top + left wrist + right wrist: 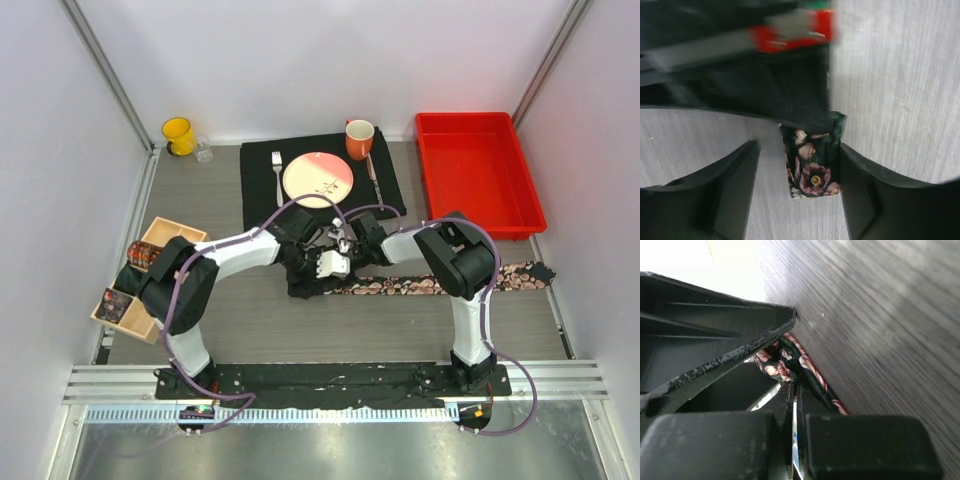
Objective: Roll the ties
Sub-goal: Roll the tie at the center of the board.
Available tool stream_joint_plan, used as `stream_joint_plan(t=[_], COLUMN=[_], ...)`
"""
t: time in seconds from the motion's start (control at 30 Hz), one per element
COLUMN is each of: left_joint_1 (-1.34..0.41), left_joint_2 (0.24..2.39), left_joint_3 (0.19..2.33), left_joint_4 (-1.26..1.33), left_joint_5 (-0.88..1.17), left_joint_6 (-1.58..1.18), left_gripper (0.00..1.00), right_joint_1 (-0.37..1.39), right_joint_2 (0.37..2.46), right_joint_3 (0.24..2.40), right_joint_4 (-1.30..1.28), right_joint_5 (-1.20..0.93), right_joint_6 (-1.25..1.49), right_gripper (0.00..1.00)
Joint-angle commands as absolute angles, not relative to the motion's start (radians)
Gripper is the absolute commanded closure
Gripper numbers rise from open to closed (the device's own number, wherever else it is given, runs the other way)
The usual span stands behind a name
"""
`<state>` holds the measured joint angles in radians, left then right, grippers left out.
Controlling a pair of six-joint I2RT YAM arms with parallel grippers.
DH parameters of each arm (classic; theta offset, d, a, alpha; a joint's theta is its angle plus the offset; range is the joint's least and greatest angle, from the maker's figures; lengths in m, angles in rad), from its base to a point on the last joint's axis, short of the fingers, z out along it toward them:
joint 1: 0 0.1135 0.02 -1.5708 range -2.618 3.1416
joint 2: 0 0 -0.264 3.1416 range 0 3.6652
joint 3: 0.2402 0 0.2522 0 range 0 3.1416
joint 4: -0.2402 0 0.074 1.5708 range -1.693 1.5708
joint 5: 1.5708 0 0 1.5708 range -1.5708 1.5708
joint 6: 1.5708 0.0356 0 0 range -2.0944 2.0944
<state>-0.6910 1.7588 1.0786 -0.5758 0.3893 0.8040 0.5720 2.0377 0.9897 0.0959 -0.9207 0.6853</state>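
Floral tie [440, 283] lies flat on the grey wood-grain table [300, 335]. Its long axis runs left to right across the middle of the overhead frame. The far end points at the right edge, just below the red bin [478, 170]; the near end sits centre frame, where both arms meet. It is a narrow strip of woven fabric, black ground with a small pink-beige flower print. It is straight and flat along most of its length and folded over on itself at the centre-frame end. Left pincer [330, 264] straddles that folded end with its jaws partly open and grips nothing. In the left wrist view the fold stands between the two dark, smooth, tapering fingers [720, 195]. There it touches the finger at lower right and stays clear of the one at lower left, with bare table in the gap. Right pincer [348, 243] comes in from the upper side with its jaws closed. In its own wrist view the bunched print sits right at the tips and looks pinched there. From there the strip runs down-right along the table. At the left edge of the overhead frame is a wooden tray [185, 232] with compartments. It holds a red-brown coil [143, 254] and, in a lower cell, a dark coil [113, 306].
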Motion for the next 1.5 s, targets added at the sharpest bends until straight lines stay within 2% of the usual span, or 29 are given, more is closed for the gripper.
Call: stream_joint_plan(t=[0.0,0.07,0.17,0.37,0.7,0.9,0.93,1.03,1.13,1.27,1.47], left_joint_1=[-0.706,-0.715,-0.739,-0.776,-0.815,-0.819,-0.819,-0.813,-0.779,-0.694,-0.666], left_joint_2=[1.822,1.83,1.829,1.848,1.878,1.872,1.865,1.832,1.766,1.648,1.6], left_joint_3=[1.141,1.14,1.138,1.169,1.21,1.166,1.16,1.12,1.031,0.794,0.634], left_joint_4=[-0.623,-0.624,-0.627,-0.635,-0.604,-0.506,-0.496,-0.439,-0.306,0.075,0.294], left_joint_5=[0.341,0.351,0.354,0.365,0.414,0.416,0.426,0.448,0.485,0.619,0.678], left_joint_6=[0.77,0.769,0.761,0.718,0.618,0.549,0.549,0.531,0.462,0.341,0.345], left_gripper=[0.39,0.5,0.54,0.57,0.59,0.5,0.43,0.34,0.29,0.21,0.16], right_joint_1=[0.577,0.575,0.562,0.529,0.488,0.451,0.448,0.445,0.445,0.445,0.445], right_joint_2=[2.002,1.994,1.98,1.934,1.913,1.943,1.951,1.976,1.979,1.99,1.983], right_joint_3=[1.006,1.006,1.005,0.994,0.986,0.969,0.971,0.983,0.986,0.986,0.996], right_joint_4=[0.067,0.069,0.063,0.006,-0.262,-0.324,-0.327,-0.331,-0.331,-0.333,-0.321], right_joint_5=[-0.93,-0.939,-0.949,-0.965,-0.939,-0.885,-0.884,-0.876,-0.873,-0.88,-0.911], right_joint_6=[0.646,0.646,0.65,0.614,0.391,0.316,0.308,0.296,0.281,0.268,0.273], right_gripper=[0.99,0.99,0.99,0.99,0.99,0.99,0.99,0.99,0.99,0.99,0.99])
